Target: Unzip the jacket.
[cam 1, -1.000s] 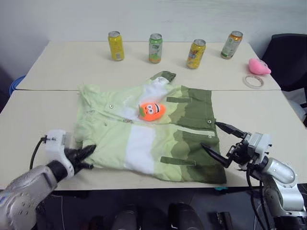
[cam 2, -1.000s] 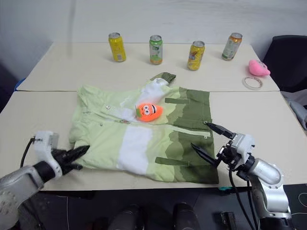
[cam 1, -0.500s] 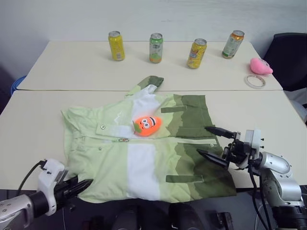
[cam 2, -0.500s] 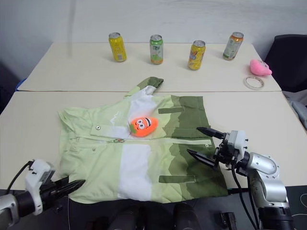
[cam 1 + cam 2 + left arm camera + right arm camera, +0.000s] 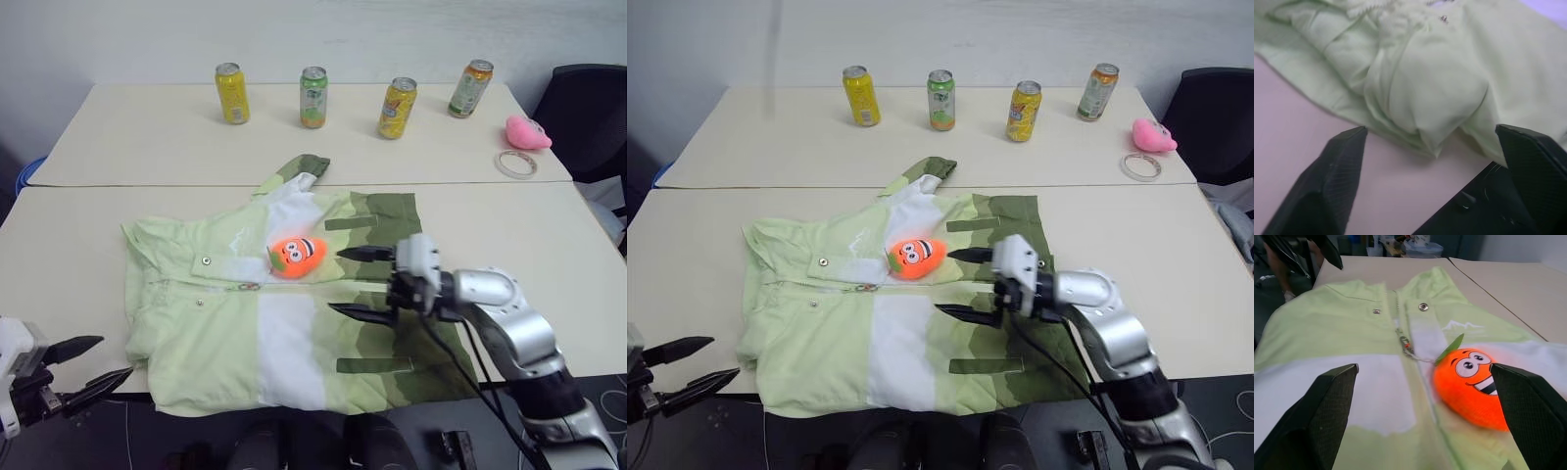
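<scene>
The jacket (image 5: 294,323) lies flat on the near table, its pale-green end to the left, a white band in the middle and its olive end to the right. Its orange plush zipper charm (image 5: 297,255) rests on the chest, and the zipper pull (image 5: 1404,341) sits just beside it. My right gripper (image 5: 345,281) hovers open over the jacket, pointing left, with the charm just beyond its fingertips. My left gripper (image 5: 110,357) is open off the table's near left edge, facing the jacket's bunched pale-green corner (image 5: 1430,88) and apart from it.
Several drink cans (image 5: 313,97) stand in a row on the far table. A pink plush toy (image 5: 528,132) and a tape roll (image 5: 515,164) lie at the far right, beside a black chair (image 5: 588,108). Bare tabletop (image 5: 59,255) lies left of the jacket.
My left gripper dragged the jacket's corner toward the near edge, then opened and drew back to the left. My right gripper swung left over the jacket toward the charm.
</scene>
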Robot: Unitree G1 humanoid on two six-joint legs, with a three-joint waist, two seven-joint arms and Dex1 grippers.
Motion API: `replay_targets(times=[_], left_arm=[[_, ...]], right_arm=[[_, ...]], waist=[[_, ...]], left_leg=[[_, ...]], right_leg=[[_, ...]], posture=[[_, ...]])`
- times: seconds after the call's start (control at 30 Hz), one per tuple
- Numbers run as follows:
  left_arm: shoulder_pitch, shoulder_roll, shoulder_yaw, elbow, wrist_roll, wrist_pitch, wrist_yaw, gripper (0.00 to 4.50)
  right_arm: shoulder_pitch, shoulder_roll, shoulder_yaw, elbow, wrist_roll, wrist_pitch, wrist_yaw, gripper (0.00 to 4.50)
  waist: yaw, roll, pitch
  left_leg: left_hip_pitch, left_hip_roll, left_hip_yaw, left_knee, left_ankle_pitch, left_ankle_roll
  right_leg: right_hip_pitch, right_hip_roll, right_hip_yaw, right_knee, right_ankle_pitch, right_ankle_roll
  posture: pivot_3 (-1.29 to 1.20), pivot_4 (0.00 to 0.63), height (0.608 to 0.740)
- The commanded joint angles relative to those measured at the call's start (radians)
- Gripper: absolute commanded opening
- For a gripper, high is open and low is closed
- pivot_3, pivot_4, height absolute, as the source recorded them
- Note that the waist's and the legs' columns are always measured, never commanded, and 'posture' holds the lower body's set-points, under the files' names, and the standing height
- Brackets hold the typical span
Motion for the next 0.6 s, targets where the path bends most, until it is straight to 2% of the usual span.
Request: replay_targets(times=[0.03, 0.1, 0.3, 0.43, 0.6], left_arm=[[-0.097, 0.036, -0.002, -0.054, -0.090, -0.040, -0.050, 4.44], [-0.201, 0.065, -0.081, -0.069, -0.123, -0.020, -0.036, 4.44], [-0.552, 0.074, -0.408, -0.001, -0.044, -0.046, 0.022, 4.44], [-0.671, 0.065, -0.596, 0.147, 0.152, -0.176, 0.039, 4.50], [-0.753, 0.033, -0.675, 0.275, 0.233, -0.250, 0.063, 4.50]], right_arm=[[-0.099, 0.061, 0.084, 0.080, -0.111, 0.010, -0.055, 4.50], [-0.162, 0.055, 0.163, 0.118, -0.241, 0.043, -0.090, 4.50], [-0.256, 0.171, 0.206, 0.195, -0.352, 0.147, -0.222, 4.50], [-0.277, 0.195, 0.206, 0.269, -0.402, 0.143, -0.264, 3.57], [-0.268, 0.174, 0.194, 0.282, -0.408, 0.112, -0.243, 1.76]], waist=[[0.000, 0.000, 0.000], [0.001, 0.001, 0.000], [-0.009, 0.000, 0.000], [-0.018, 0.000, 0.000], [-0.022, 0.000, 0.000]], left_leg=[[-0.001, 0.000, 0.000, 0.000, 0.000, 0.000], [-0.001, 0.000, -0.001, 0.000, 0.000, 0.000], [-0.005, -0.002, -0.002, 0.003, 0.003, 0.002], [-0.007, -0.004, -0.001, 0.004, 0.004, 0.003], [-0.009, -0.004, 0.000, 0.004, 0.005, 0.003]], right_leg=[[0.000, 0.000, -0.001, 0.000, 0.000, 0.000], [0.000, 0.000, -0.001, 0.001, 0.000, 0.000], [-0.001, 0.001, -0.003, 0.006, 0.001, 0.002], [-0.004, 0.002, -0.004, 0.010, 0.001, 0.002], [-0.006, 0.003, -0.004, 0.011, 0.001, 0.002]], posture=[[0.00, 0.150, 0.740], [0.00, 0.150, 0.740], [0.00, 0.150, 0.740], [0.00, 0.150, 0.740], [0.00, 0.150, 0.740]])
